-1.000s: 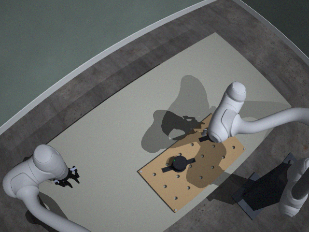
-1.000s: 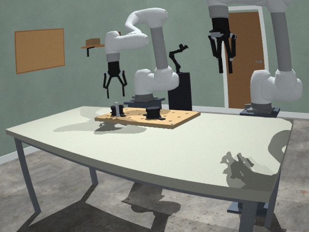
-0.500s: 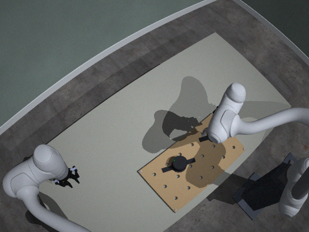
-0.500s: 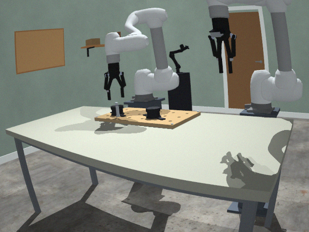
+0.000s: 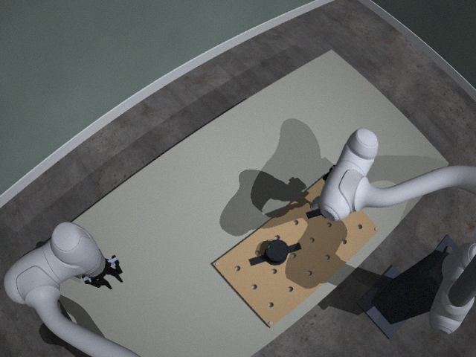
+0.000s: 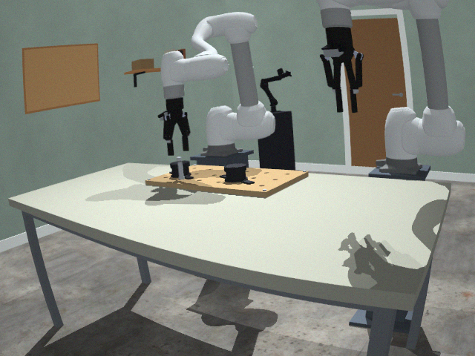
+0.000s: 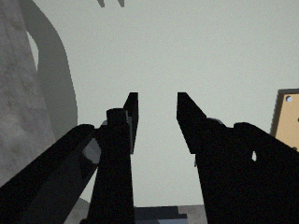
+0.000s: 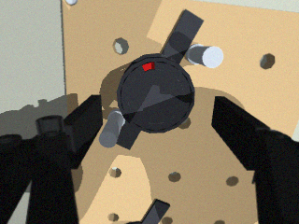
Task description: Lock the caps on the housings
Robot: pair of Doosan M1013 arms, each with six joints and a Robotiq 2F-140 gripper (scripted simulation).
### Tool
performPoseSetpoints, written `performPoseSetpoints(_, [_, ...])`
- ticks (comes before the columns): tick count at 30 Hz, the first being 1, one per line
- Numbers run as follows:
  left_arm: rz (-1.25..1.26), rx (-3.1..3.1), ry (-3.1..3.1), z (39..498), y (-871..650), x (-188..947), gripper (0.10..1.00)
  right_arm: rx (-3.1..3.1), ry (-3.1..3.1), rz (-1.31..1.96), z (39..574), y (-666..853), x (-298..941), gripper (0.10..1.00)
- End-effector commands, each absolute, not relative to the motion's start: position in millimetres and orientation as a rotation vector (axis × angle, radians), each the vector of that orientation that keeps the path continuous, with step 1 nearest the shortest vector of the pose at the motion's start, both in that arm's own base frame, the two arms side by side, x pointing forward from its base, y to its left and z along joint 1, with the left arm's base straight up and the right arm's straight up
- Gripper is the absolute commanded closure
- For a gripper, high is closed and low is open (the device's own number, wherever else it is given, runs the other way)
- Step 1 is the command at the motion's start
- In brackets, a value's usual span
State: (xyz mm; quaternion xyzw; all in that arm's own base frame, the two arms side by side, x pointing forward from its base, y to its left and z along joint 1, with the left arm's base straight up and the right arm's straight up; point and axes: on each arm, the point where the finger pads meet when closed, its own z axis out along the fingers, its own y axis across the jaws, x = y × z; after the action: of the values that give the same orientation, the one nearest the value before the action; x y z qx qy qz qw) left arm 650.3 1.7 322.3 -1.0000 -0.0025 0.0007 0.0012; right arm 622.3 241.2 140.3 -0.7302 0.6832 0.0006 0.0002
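The site is a room fitted as a robotics lab or test cell. Two white six-joint arms stand on pedestals at a steel-legged worktable (image 5: pixel 184 169) (image 6: pixel 245 222). A perforated wooden fixture board (image 5: pixel 245 277) (image 6: pixel 214 186) (image 8: pixel 222 142) lies on the table top. A black cabinet (image 6: pixel 277 139) behind carries a small black jointed arm (image 6: pixel 269 84). Enclosure: green walls, mottled grey floor (image 5: pixel 407 42) (image 6: pixel 115 279), brown door (image 6: pixel 379 76) in a white frame. Wall fittings: a framed cork-coloured board (image 6: pixel 61 78) and a bracketed shelf (image 6: pixel 133 71).

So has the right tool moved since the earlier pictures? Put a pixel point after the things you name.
Yes, the right tool (image 6: pixel 178 152) (image 8: pixel 157 110) has come down slightly in the exterior view, nearer the wooden board (image 5: pixel 245 277) (image 6: pixel 291 179) (image 7: pixel 286 123) (image 8: pixel 280 28).
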Motion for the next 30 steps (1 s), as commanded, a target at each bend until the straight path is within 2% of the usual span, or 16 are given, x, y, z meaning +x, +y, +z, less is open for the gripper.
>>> performPoseSetpoints(1, [0.000, -3.139, -0.008, 323.1, 1.8, 650.5, 0.770, -2.299, 2.137, 0.005, 140.9, 241.4, 622.7, 0.403])
performPoseSetpoints(30, [0.000, -3.139, -0.008, 323.1, 1.8, 650.5, 0.770, -2.295, 2.144, 0.000, 97.6, 241.5, 622.7, 0.403])
